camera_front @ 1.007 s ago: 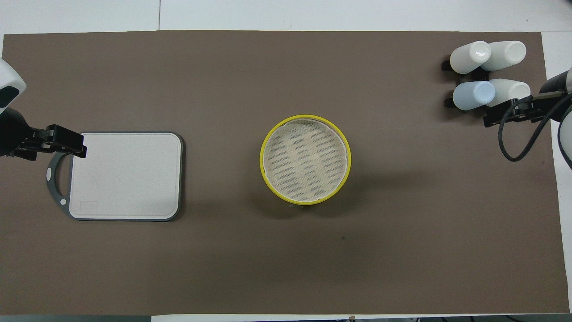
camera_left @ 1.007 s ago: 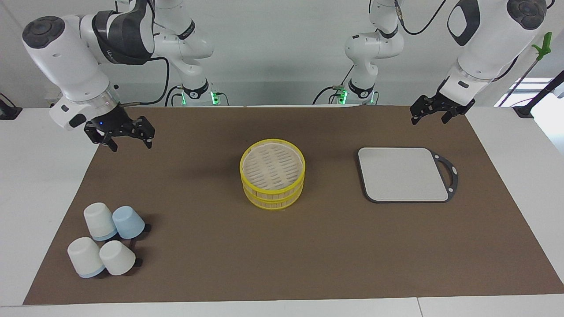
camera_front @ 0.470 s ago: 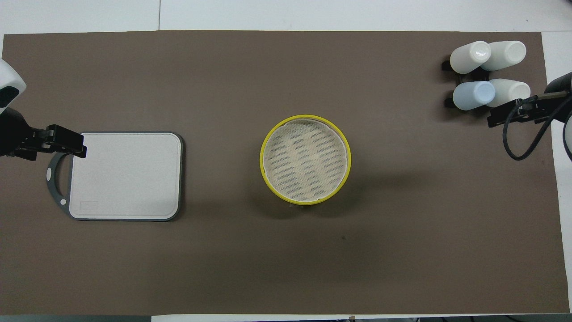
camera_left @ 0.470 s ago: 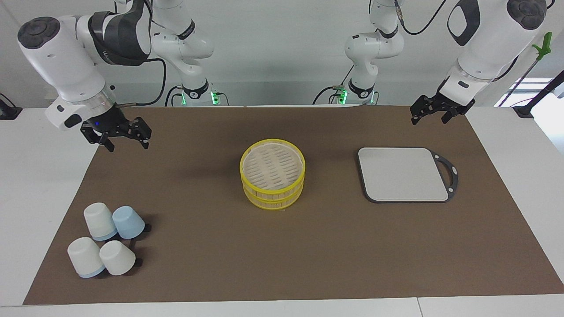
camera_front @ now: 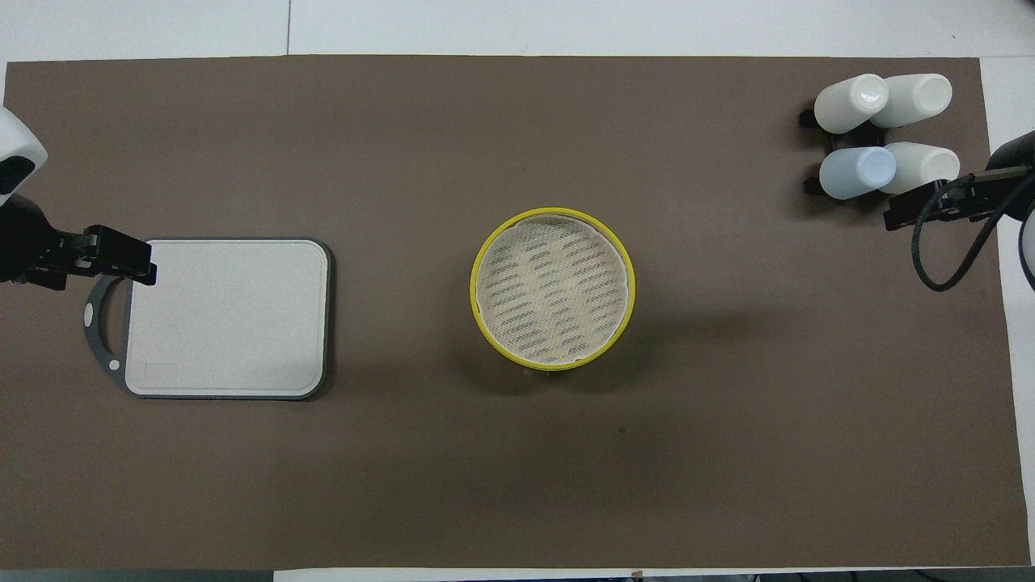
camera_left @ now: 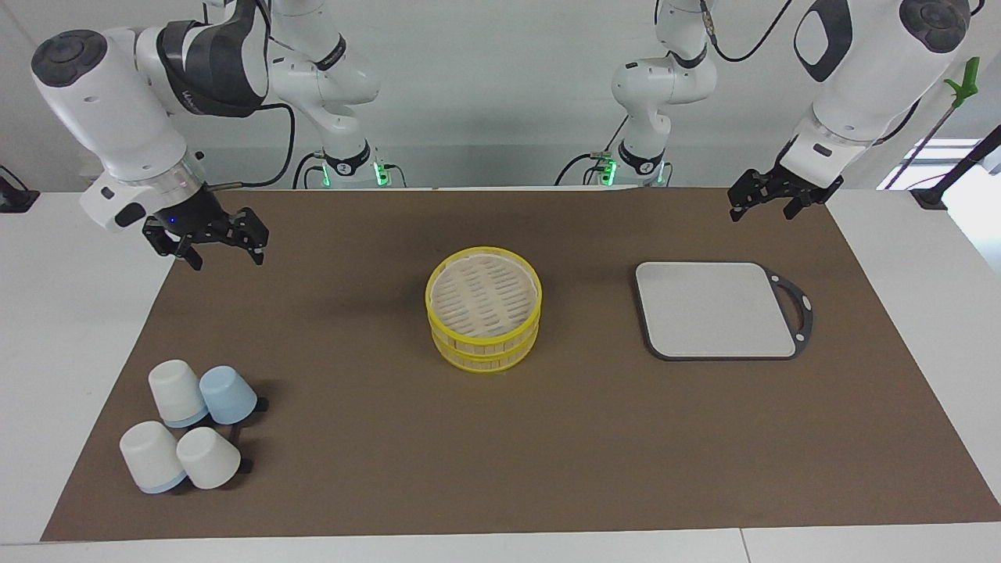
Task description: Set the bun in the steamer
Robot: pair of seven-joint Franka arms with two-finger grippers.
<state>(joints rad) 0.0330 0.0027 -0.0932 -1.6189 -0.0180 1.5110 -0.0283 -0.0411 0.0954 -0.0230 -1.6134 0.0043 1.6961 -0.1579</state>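
Steamer (camera_left: 483,309) sits mid-mat w/ its slatted lid (camera_front: 552,288) on, yellow rims stacked, nothing touching it. No bun visible in either view — not on the grey board (camera_left: 715,310), not on the mat (camera_left: 500,438), not in a gripper; if it's inside the closed steamer, can't tell from here. R gripper (camera_left: 224,248) hovers over the mat's edge at the right arm's end, fingers spread wide, empty. L gripper (camera_left: 770,202) hangs about halfway along the mat's edge at the left arm's end, just beside the board's handle (camera_left: 799,311) in the overhead view — fingers look parted, nothing between them, but hard to be sure. Four upturned cups (camera_left: 188,426) cluster at the right arm's end, farther from the robots than the steamer, untouched. Step in hand, my read: either pre-start or already finished, both arms parked clear of the work zone; lid on + no bun out leans toward done, but that's a guess. If not done, next move needs the lid lifted off first w/ one arm, then a bun located & picked gently since soft dough deforms under a hard pinch.
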